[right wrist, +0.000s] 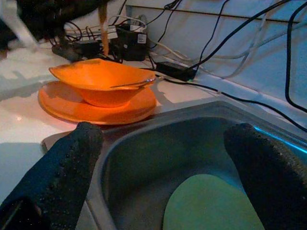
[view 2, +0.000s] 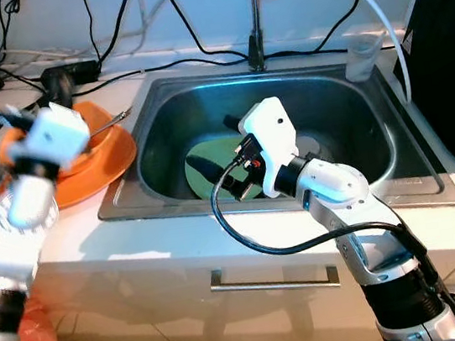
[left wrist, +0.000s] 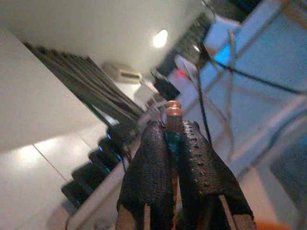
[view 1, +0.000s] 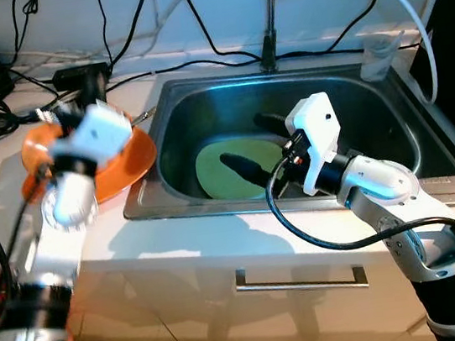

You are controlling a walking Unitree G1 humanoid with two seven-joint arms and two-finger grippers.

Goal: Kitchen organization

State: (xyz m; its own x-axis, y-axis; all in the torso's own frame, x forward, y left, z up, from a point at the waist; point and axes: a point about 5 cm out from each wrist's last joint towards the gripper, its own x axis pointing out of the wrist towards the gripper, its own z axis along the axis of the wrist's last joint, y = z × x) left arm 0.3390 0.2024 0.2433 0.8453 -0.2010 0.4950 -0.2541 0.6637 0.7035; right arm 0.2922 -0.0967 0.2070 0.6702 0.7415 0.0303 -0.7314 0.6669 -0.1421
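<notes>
Green plate [view 1: 231, 168] lies flat in the steel sink [view 1: 391, 126], under the right pincer [right wrist: 163, 163], whose fingers are spread wide above it. On the tabletop [view 1: 220, 239] left of the sink, an orange bowl [right wrist: 98, 81] sits on an orange plate [right wrist: 96, 106]. Above them the left pincer [left wrist: 173, 143] clamps a thin copper-tipped stick [left wrist: 172, 115].

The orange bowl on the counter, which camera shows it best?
The right wrist view: the orange bowl sits unobstructed on its orange plate, a utensil across its rim. In both eye views the left arm largely covers it. The left wrist view points elsewhere.
</notes>
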